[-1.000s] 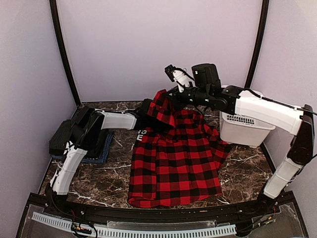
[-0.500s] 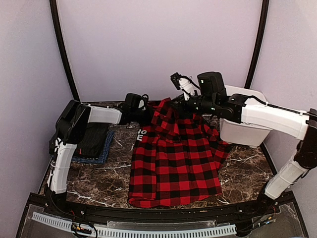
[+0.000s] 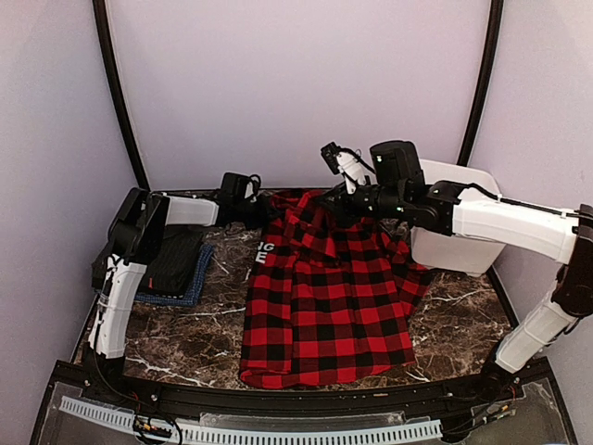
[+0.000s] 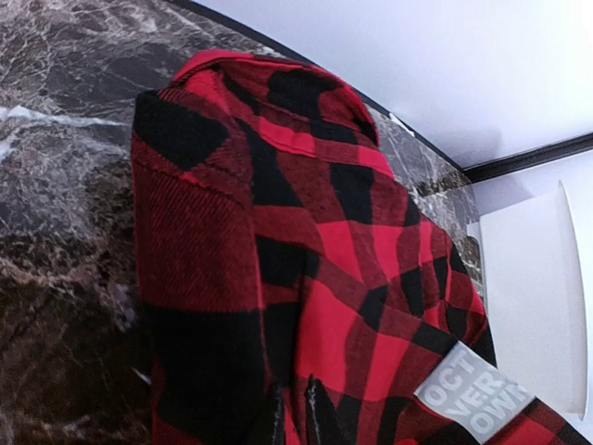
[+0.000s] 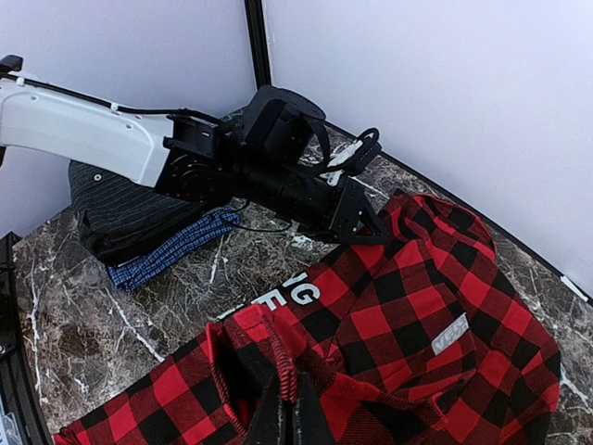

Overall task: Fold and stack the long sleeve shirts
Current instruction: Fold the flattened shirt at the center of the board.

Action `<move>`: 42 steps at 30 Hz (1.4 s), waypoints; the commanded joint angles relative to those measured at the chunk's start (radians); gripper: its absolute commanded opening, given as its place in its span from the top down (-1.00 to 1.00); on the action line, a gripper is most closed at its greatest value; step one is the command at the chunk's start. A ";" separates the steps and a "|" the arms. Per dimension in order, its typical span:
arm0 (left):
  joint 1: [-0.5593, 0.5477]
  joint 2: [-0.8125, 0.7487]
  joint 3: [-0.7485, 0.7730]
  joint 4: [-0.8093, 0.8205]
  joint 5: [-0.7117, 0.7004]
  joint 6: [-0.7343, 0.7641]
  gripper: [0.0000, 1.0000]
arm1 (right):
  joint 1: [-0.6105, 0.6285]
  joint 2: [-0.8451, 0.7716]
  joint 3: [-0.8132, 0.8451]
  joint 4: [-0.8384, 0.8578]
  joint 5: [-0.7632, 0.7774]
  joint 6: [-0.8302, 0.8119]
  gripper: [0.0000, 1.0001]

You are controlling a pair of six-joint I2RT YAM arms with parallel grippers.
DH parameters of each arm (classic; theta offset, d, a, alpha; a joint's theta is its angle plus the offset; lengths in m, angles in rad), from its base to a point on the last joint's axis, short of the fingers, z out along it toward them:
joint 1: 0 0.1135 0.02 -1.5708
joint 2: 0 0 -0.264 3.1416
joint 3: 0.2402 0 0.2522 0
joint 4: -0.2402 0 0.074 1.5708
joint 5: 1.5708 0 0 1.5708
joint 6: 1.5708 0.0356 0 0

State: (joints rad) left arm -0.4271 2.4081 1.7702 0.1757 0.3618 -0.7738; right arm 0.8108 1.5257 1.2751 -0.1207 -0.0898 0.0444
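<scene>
The red-and-black checked long sleeve shirt (image 3: 324,297) lies spread over the middle of the table, with white block letters (image 3: 265,252) showing on its left edge. At its far left corner my left gripper (image 3: 268,212) is shut on the cloth. The left wrist view is filled with the checked shirt (image 4: 306,269), and my left gripper (image 4: 293,419) pinches a fold. My right gripper (image 3: 332,198) is shut on the far edge beside it, and the right wrist view shows my right gripper (image 5: 289,415) nipping a hem. A black shirt (image 3: 176,260) lies folded on a blue one (image 3: 190,294) at the left.
A white plastic basket (image 3: 456,243) stands at the right, under the right arm. The back wall is close behind both grippers. Marble table (image 3: 185,338) shows to the left of the checked shirt and at its front right.
The left gripper has drawn its corner of the shirt left and back towards the wall. The right gripper has come down a little, so the raised far edge now sits lower and wider.
</scene>
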 commanded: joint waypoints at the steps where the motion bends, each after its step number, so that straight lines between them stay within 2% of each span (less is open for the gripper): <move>1: 0.013 0.091 0.140 -0.127 0.004 0.039 0.82 | 0.005 -0.039 -0.004 0.020 -0.031 0.024 1.00; 5: 0.015 0.191 0.302 -0.273 -0.045 0.053 0.83 | 0.006 -0.046 -0.017 0.009 -0.040 0.035 1.00; 8: 0.032 0.210 0.315 -0.310 -0.112 0.020 0.83 | 0.008 -0.058 -0.038 0.000 -0.046 0.042 1.00; 13: 0.048 0.214 0.305 -0.293 -0.097 0.014 0.80 | 0.011 -0.066 -0.088 -0.006 -0.074 0.051 1.00; 19: 0.048 0.177 0.323 -0.287 -0.060 0.067 0.63 | 0.015 -0.035 -0.084 -0.028 -0.123 0.050 1.00; 22: 0.048 0.140 0.333 -0.299 -0.039 0.103 0.49 | 0.020 0.005 -0.048 -0.066 -0.166 0.037 1.00; 28: 0.048 0.025 0.319 -0.346 -0.015 0.148 0.25 | 0.049 0.121 0.013 -0.122 -0.316 0.003 1.00; 32: 0.048 -0.108 0.237 -0.354 -0.011 0.157 0.15 | 0.081 0.209 0.067 -0.177 -0.378 -0.038 1.00; 38: 0.047 -0.280 0.024 -0.333 -0.009 0.127 0.08 | 0.119 0.326 0.128 -0.198 -0.430 -0.080 1.00; 42: 0.047 -0.399 -0.163 -0.291 0.002 0.095 0.06 | 0.144 0.369 0.157 -0.191 -0.407 -0.090 0.79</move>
State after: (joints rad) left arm -0.3843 2.1220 1.7485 -0.1337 0.3439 -0.6540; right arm 0.9279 1.8709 1.3804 -0.3168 -0.4767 -0.0216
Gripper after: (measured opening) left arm 0.471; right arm 0.068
